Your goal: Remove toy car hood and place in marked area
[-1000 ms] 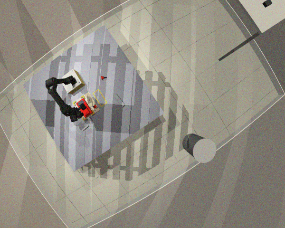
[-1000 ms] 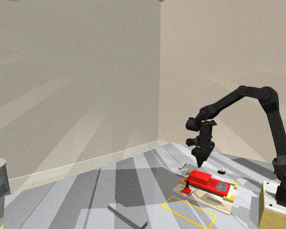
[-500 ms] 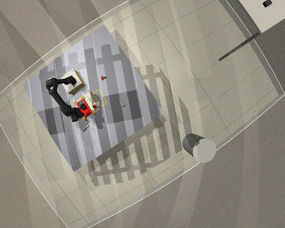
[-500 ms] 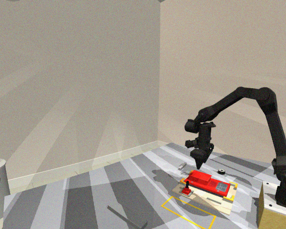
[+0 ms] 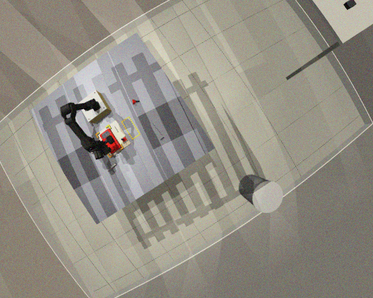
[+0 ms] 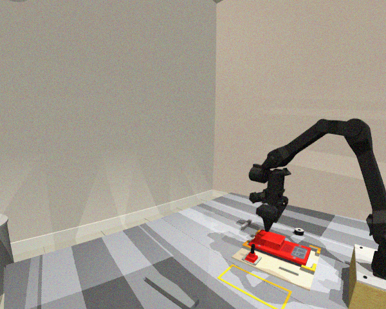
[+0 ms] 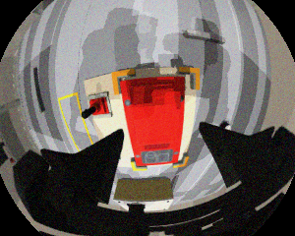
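Observation:
The red toy car stands on a pale board between orange corner brackets. A raised red block is at one end of the car, and a grey panel at the other. The hood's edges cannot be told apart from the body. The yellow outline of the marked area is beside the board, with nothing inside. My gripper is open and empty, pointing down above the car. Its gap to the car is hard to judge.
A red piece with a black knob stands on the board near the car. A black-and-white ring and a grey piece lie beyond it. A grey bar lies past the outline.

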